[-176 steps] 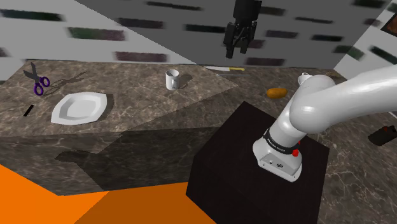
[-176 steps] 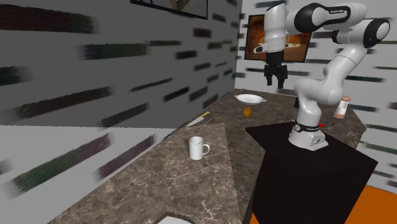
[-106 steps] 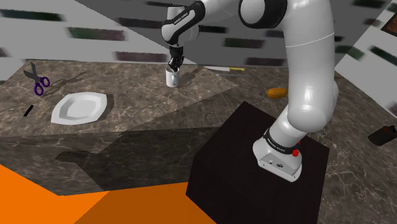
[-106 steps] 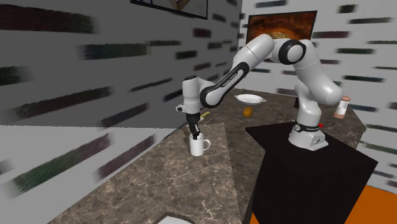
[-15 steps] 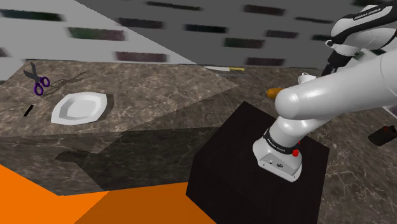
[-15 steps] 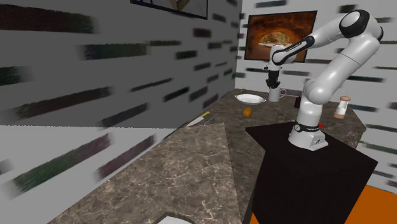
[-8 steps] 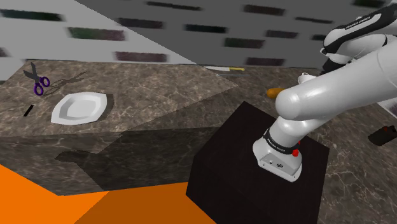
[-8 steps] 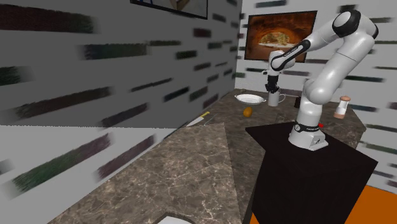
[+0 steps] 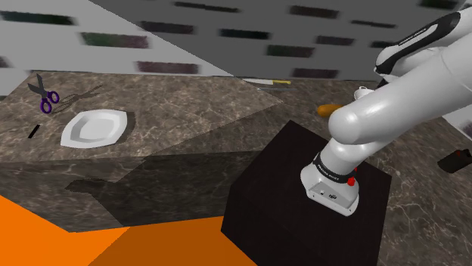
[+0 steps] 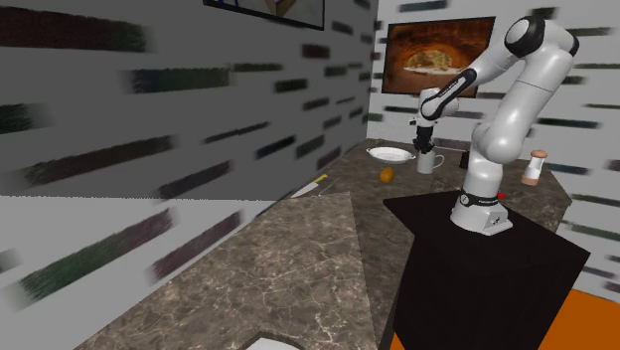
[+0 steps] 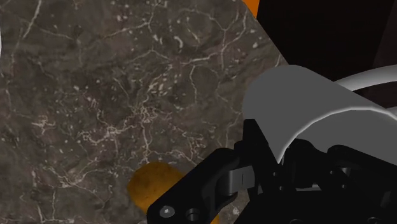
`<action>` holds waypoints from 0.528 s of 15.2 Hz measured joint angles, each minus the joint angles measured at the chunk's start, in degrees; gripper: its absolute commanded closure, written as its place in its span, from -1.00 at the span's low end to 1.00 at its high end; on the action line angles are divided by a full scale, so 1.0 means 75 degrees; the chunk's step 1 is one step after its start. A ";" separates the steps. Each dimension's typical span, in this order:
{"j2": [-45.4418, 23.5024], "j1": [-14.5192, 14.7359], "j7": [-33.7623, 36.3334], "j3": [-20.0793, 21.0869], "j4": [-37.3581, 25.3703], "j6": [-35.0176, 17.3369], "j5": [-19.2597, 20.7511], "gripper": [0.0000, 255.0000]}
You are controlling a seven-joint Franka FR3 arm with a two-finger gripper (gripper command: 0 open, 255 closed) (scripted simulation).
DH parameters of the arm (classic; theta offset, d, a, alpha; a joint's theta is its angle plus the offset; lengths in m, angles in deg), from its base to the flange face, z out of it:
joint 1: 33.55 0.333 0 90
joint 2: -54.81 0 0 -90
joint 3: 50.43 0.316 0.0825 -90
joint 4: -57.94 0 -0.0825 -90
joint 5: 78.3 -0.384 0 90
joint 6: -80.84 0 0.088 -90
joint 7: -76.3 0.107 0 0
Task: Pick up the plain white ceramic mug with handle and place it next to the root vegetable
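The all-black two-finger gripper (image 10: 426, 145) is clamped on the wall of the plain white handled mug (image 11: 298, 95). One finger (image 11: 254, 145) presses against the mug's outside (the other is lost in the black of the hand). In the second exterior view the mug (image 10: 429, 162) stands upright at about counter level, just beside the white oval dish (image 10: 389, 154) and near the small orange root vegetable (image 10: 386, 175).

To finish well, I would bring the mug straight down until its base sits flat on the dark marbled stone counter (image 10: 328, 249). The fingers should then spread fully and lift vertically, so the rim is not dragged and the mug neither nudges the vegetable nor clips the dish.

Whether the base already touches the stone cannot be told, but the handle is plain to see. In the shoulder view the white arm (image 9: 393, 106) crosses in front of the placing spot, with the vegetable (image 9: 327, 109) peeking out beside it. In the wrist view the hand cuts off part of the vegetable (image 11: 153, 184).
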 measured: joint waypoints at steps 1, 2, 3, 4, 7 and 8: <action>-0.0144 0.0104 -0.0040 -0.0130 0.0056 -0.0185 -0.0060 1.00; -0.0274 0.0209 -0.0091 -0.0253 0.0091 -0.0338 -0.0130 1.00; -0.0443 0.0361 -0.0184 -0.0421 0.0101 -0.0504 -0.0248 1.00; -0.0615 0.0522 -0.0283 -0.0594 0.0121 -0.0675 -0.0379 1.00; -0.1160 0.1098 -0.0648 -0.1159 0.0213 -0.1198 -0.0895 1.00; -0.1391 0.1377 -0.0852 -0.1418 0.0250 -0.1394 -0.1175 1.00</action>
